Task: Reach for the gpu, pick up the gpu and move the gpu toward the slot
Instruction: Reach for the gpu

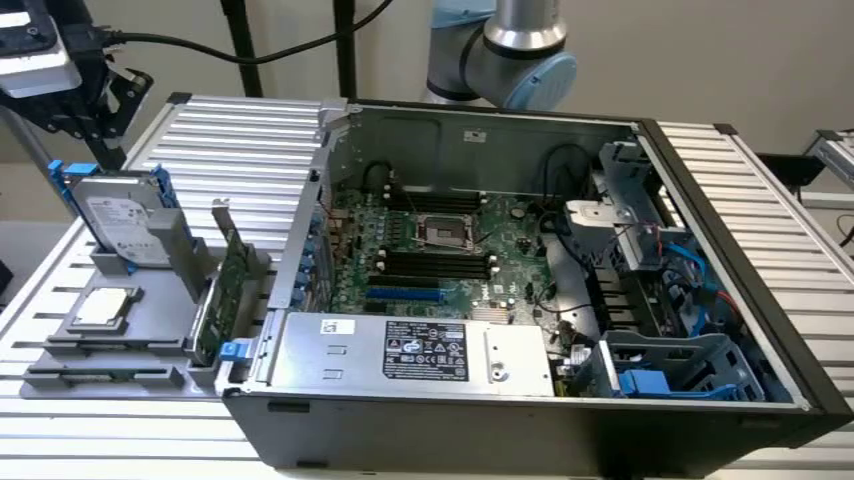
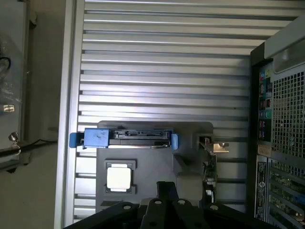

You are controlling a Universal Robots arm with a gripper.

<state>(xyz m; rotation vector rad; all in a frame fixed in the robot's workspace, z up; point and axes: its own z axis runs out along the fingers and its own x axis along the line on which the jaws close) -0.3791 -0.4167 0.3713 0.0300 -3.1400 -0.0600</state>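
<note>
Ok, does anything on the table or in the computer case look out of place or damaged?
Nothing stands out. The gpu stands on edge in the gray holder beside the open case, the hard drive is upright and the chip lies flat in its recess. No spill or damage shows.

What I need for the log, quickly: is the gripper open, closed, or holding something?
Gripper: open or closed cannot be told. It is not holding the gpu, which stands in the grey holder.

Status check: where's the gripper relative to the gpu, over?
Gripper above the parts holder, off the gpu. Gpu upright in holder, untouched. Hard drive alongside, apart.
</note>
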